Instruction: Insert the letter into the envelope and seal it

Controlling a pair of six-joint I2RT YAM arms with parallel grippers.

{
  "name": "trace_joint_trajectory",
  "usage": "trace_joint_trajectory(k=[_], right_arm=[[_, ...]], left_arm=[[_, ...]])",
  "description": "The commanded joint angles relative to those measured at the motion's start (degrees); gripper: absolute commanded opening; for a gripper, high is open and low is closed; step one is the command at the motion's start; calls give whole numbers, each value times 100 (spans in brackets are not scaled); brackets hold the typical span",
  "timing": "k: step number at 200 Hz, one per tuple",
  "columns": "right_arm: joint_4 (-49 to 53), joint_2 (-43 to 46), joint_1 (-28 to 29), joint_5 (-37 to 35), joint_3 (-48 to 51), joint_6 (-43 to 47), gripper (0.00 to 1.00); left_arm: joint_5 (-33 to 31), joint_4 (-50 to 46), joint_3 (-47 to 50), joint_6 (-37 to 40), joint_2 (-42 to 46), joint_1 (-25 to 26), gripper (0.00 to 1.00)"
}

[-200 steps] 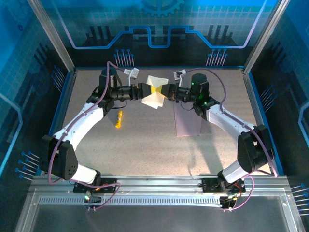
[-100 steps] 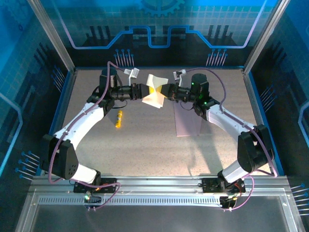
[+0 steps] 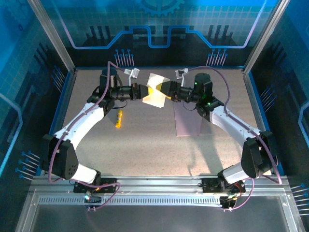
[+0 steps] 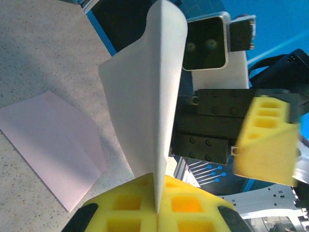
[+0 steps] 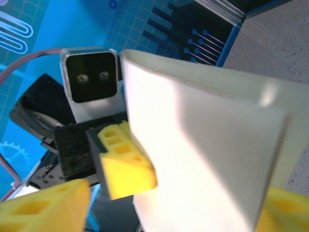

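The letter (image 3: 155, 90) is a folded tan sheet held up in the air at the back middle of the table. My left gripper (image 3: 146, 92) is shut on its left edge; in the left wrist view the yellow pads (image 4: 188, 205) pinch the letter (image 4: 145, 106) from below. My right gripper (image 3: 165, 90) stands open at the letter's right side. Its yellow fingers (image 5: 43, 208) sit wide apart, with the letter (image 5: 207, 154) between them. The pale pink envelope (image 3: 187, 121) lies flat on the table under the right arm, and the left wrist view shows the envelope (image 4: 53, 145) too.
A small yellow stick (image 3: 118, 118) lies on the table left of centre, below the left arm. The two grippers face each other closely. Blue walls and metal posts ring the table (image 3: 145, 150).
My left gripper has closed on the letter's left edge. My right gripper, shut on the letter before, has opened and drawn back slightly to the right.
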State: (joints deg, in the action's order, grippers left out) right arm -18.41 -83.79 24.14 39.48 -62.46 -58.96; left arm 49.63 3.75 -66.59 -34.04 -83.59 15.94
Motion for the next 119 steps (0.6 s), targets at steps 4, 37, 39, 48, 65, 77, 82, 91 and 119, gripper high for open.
trace_joint_trajectory(k=[4, 37, 39, 48, 65, 77, 82, 91, 119], right_arm=[[398, 348, -280, 114, 88, 409, 87], [326, 425, -529, 510, 452, 442, 93], [329, 416, -530, 537, 469, 432, 93], [34, 398, -520, 662, 543, 380, 93], [-482, 299, -476, 864, 674, 136, 93], [-685, 220, -426, 944, 706, 54, 92], [-757, 191, -400, 978, 712, 28, 92], [-906, 138, -360, 1032, 705, -23, 92], [-1689, -61, -253, 1264, 673, -398, 88]], left_arm=[[-129, 285, 149, -31, 183, 31, 0], [-298, 1530, 506, -861, 341, 31, 0], [-301, 1596, 526, -905, 339, 32, 0], [-316, 1927, 611, -1142, 329, 39, 0], [-365, 2371, 727, -1443, 300, 57, 1], [-413, 2626, 798, -1600, 276, 74, 1], [-433, 2715, 818, -1670, 265, 75, 1], [-459, 2875, 860, -1781, 240, 92, 1], [-550, 3204, 970, -1968, 195, 148, 1]])
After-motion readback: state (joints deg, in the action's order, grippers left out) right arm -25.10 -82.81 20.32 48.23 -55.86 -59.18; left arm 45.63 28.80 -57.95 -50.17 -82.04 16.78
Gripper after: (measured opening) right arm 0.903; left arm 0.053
